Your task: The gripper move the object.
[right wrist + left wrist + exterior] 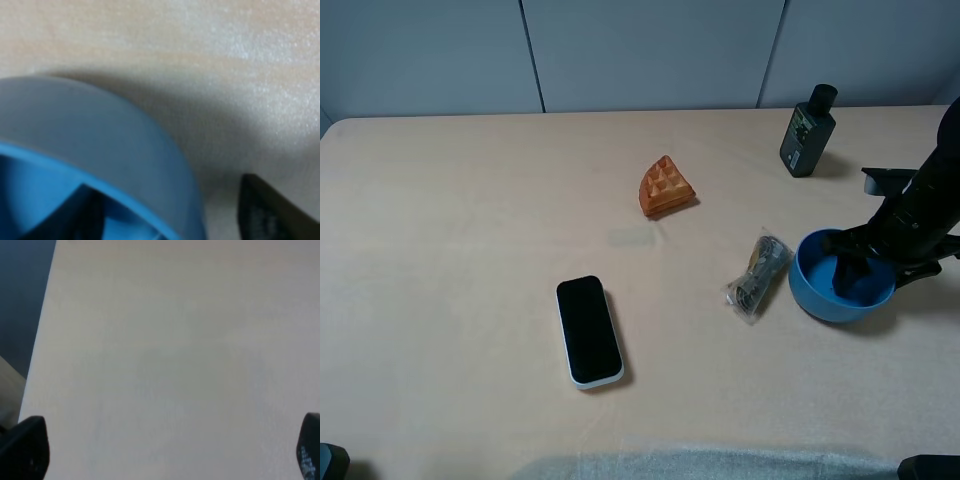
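Observation:
The blue bowl [825,290] stands upright on the tan table at the right, next to a clear packet. My right gripper [878,268] comes down over the bowl's right rim. One finger is inside the bowl and the other is outside. In the right wrist view the bowl's wall [100,140] fills the lower left of the frame. The outer finger [270,210] stands a small gap off the wall, so the gripper [185,215] is open across the rim. My left gripper [165,450] is open and empty over bare table. Only its two tips show, at the frame's edges.
An orange waffle wedge [666,187] lies at mid table. A black phone with a white rim [588,331] lies at front left. A clear packet with dark contents [760,275] lies just left of the bowl. A dark bottle-like device [807,131] stands at the back right.

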